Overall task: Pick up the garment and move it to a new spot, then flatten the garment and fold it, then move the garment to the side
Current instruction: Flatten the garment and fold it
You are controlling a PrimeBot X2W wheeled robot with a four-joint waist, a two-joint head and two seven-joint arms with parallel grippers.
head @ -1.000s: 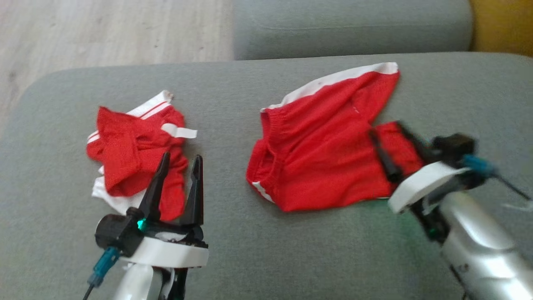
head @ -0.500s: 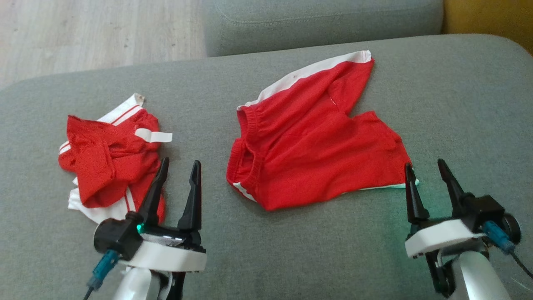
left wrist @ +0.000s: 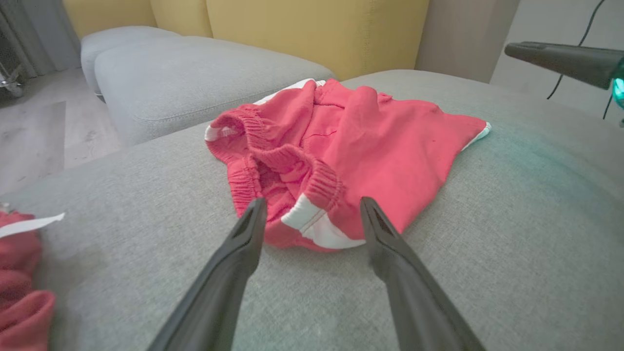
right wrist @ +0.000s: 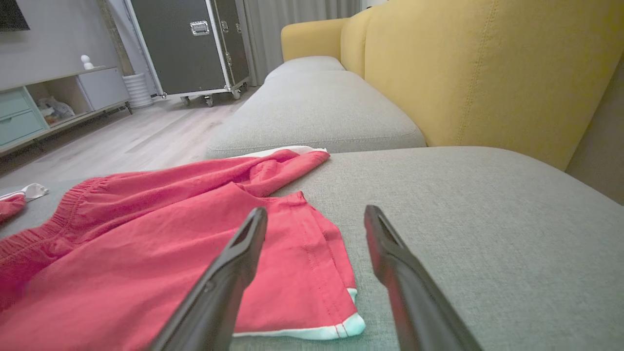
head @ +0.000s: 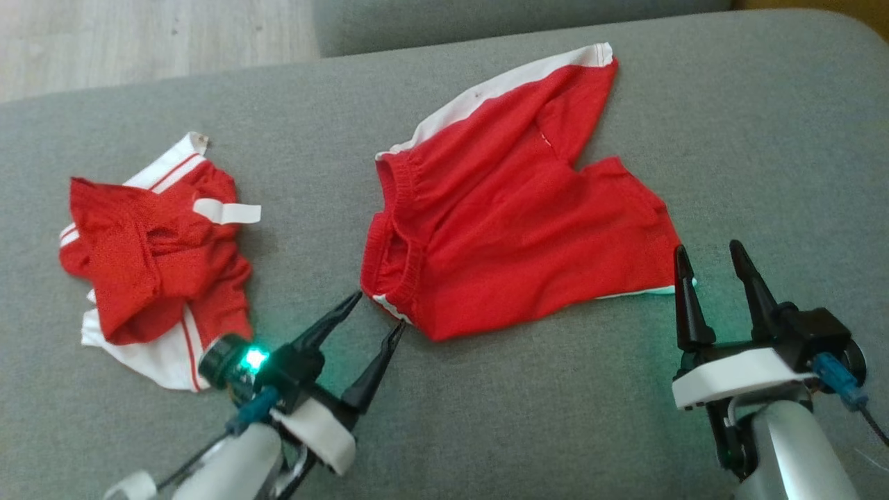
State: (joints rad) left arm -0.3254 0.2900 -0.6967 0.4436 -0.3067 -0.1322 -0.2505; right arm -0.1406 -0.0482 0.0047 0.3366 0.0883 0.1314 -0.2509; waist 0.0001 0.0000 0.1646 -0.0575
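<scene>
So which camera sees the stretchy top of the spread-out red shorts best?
The left wrist view: the waistband sits close, bunched and ribbed, beyond the left claw. The head view shows it smaller from above; the right wrist view catches its edge side-on.

Grey seat cushion (head: 486,430) spreads right across the head view. On it at nine o'clock sits a crumpled red-and-white cloth (head: 153,271), all in a heap, with a white tag (head: 226,212) lying flat at its two o'clock edge. Pale wooden floor (head: 139,35) up at eleven, a second grey cushion (head: 500,17) at twelve. Over in the right wrist view: yellow backrest (right wrist: 487,73) at two o'clock, black wheeled case (right wrist: 195,44) at eleven, low sideboard (right wrist: 48,102) at ten with a small white figure (right wrist: 87,62) on top, grey curtain (right wrist: 292,12) at twelve.
</scene>
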